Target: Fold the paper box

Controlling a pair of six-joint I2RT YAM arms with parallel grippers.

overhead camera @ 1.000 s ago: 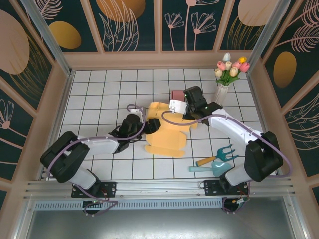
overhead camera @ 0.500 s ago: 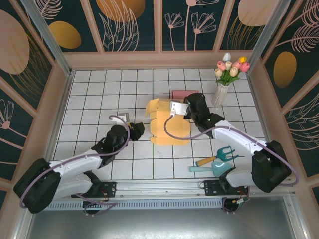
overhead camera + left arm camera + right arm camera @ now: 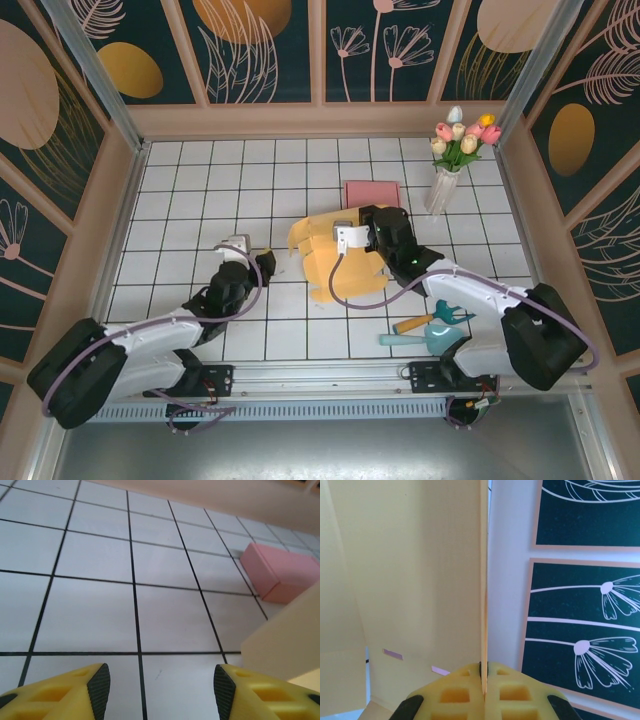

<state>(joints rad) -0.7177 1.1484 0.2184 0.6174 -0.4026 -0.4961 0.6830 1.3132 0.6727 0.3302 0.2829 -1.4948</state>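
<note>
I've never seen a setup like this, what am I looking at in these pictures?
Two robot arms are bolted at a tiled table's near edge. The wide picture looks down from above; the other two come from cameras on each wrist. On the table are a yellow paper box, a pink box, a vase of tulips, a garden fork and a trowel. The right end effector is shut on an edge of the paper box; the left end effector is open and empty.

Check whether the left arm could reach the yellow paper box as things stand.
Probably yes. The left gripper is open over bare tiles, and the paper box stands just ahead to its right with nothing between. The right gripper pinches one of its panels, clear of that path.
</note>
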